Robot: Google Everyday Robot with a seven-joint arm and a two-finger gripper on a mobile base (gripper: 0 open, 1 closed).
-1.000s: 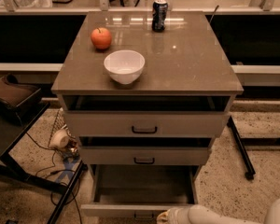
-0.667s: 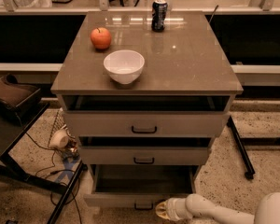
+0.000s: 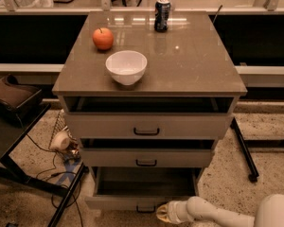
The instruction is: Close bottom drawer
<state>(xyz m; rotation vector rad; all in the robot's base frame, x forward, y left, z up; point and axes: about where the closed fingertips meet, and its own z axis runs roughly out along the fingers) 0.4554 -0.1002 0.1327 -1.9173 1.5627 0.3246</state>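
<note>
The bottom drawer (image 3: 132, 201) is the lowest of the cabinet's three pale drawers and stands partly pulled out, its grey inside showing. Its small black bar handle (image 3: 146, 208) sits on the front near the bottom edge of the camera view. My gripper (image 3: 163, 213) is at the end of the white arm coming in from the lower right. It is right against the drawer front, just right of the handle. The top drawer (image 3: 146, 125) and middle drawer (image 3: 146, 157) above are each slightly out.
On the cabinet top (image 3: 199, 65) stand a white bowl (image 3: 126, 66), a red apple (image 3: 103, 38) and a dark soda can (image 3: 162, 15). A dark chair and cables (image 3: 19, 126) lie left of the cabinet. A black stand leg (image 3: 244, 150) crosses the floor at right.
The bottom drawer has slid inward, less of its inside shows. My gripper has moved left and forward along with the drawer front.
</note>
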